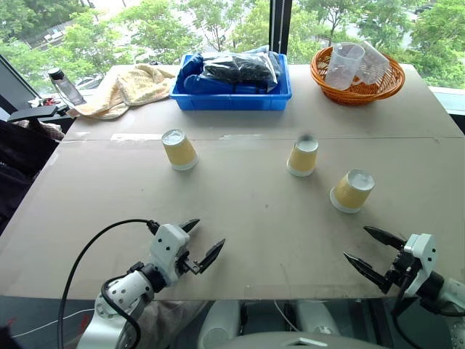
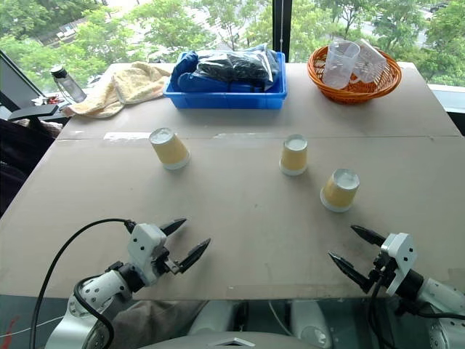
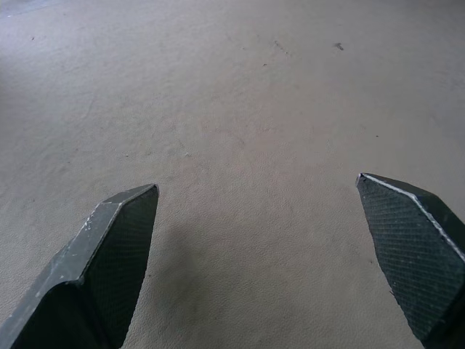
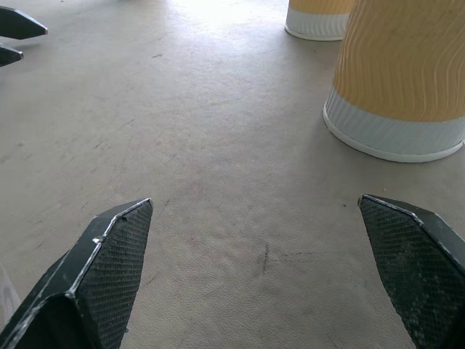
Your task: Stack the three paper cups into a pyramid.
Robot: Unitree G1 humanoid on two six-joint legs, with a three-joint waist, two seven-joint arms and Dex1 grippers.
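Note:
Three paper cups stand upside down and apart on the tan table (image 1: 240, 218): one at the left (image 1: 179, 149), one in the middle (image 1: 303, 156), and one further right and nearer to me (image 1: 352, 190). My left gripper (image 1: 210, 233) hovers open and empty near the front edge, well short of the left cup. My right gripper (image 1: 356, 242) is open and empty too, a short way in front of the right cup (image 4: 399, 80). The right wrist view also shows the middle cup (image 4: 320, 14) beyond it. The left wrist view holds bare table between the fingers (image 3: 116, 247).
Along the far edge sit a blue bin (image 1: 232, 94) holding dark bags, an orange basket (image 1: 356, 87) with clear plastic cups, a crumpled yellow towel (image 1: 127, 87) and a bottle (image 1: 67, 87). A seam crosses the table behind the cups.

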